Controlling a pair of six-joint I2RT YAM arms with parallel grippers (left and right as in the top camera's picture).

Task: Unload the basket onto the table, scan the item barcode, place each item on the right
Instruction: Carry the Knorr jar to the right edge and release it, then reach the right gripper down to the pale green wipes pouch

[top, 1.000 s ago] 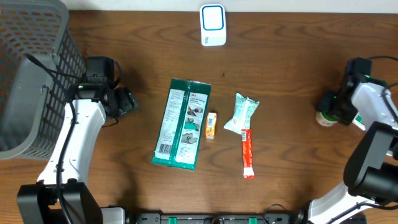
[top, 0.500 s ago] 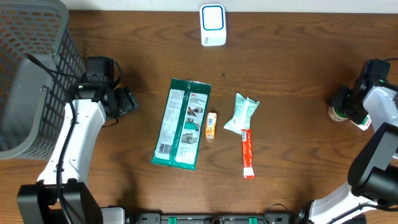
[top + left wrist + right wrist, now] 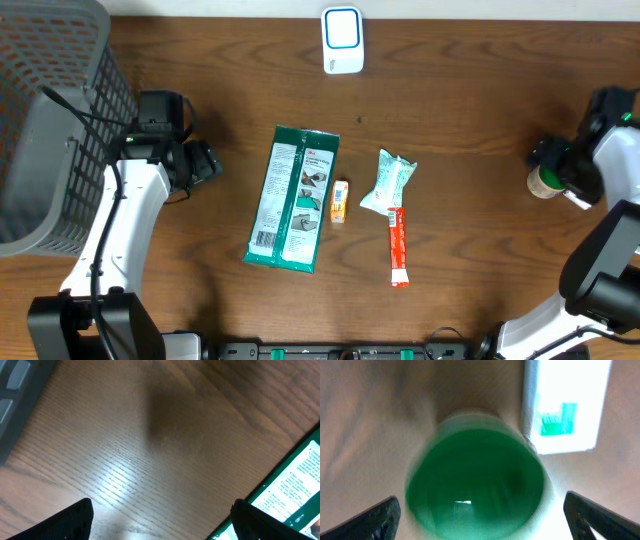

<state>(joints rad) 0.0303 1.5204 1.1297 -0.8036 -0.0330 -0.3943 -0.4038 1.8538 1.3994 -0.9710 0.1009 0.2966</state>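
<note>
The tabletop point(image 3: 470, 120) is lit evenly from above in the sharp overhead view, and only faint shadows are cast. Ahead of the left gripper point(image 3: 162, 527) a pale glare streak is seen, with a soft dark shadow beyond it. Below the right gripper point(image 3: 482, 520) the green-topped container point(image 3: 475, 480) is blurred, and the white object point(image 3: 567, 405) beyond it is overexposed.

green cap point(image 3: 475, 485) blurred, green packet point(image 3: 295, 490) cropped

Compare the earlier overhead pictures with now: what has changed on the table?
The right gripper carried the green-lidded round jar rightward, then opened and let it go. The left gripper, green flat packet, small orange box, white pouch, red stick and white scanner stayed put.
</note>
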